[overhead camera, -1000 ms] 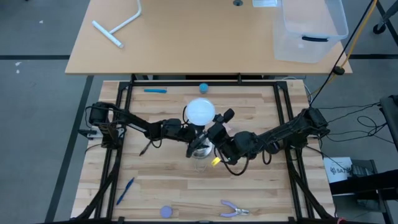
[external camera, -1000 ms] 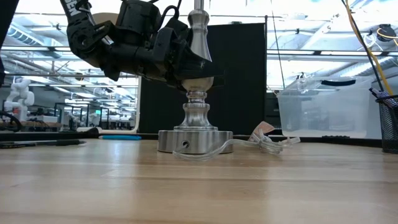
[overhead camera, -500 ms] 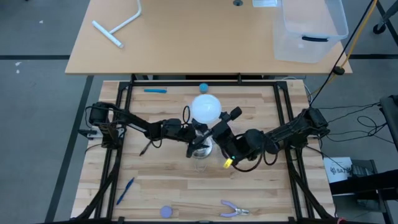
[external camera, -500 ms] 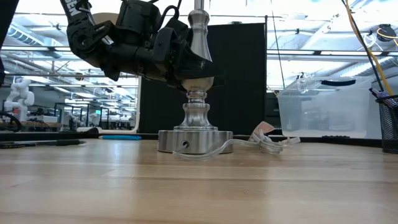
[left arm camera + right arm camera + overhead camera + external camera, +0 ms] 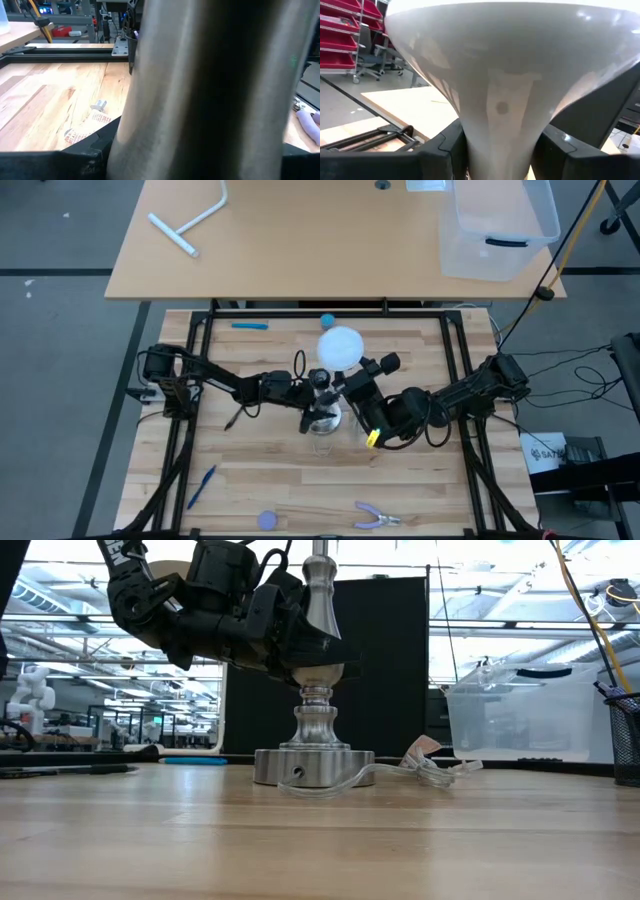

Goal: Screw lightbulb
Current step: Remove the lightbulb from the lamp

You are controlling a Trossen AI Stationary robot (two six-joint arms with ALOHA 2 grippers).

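Right tool [image 5: 352, 380] (fingers flanking neck) around lightbulb [image 5: 341, 346], tilted.

A broad metal column [image 5: 210, 90], grey with dark streaks, filled most of the left wrist view and leaned slightly (too close to show its ends). Dark gripper parts [image 5: 60, 160] lay along its foot. Beyond stretched the pale wooden table [image 5: 45, 95], bearing a small silvery piece [image 5: 99, 105] and edged by a black frame rail [image 5: 65, 53].
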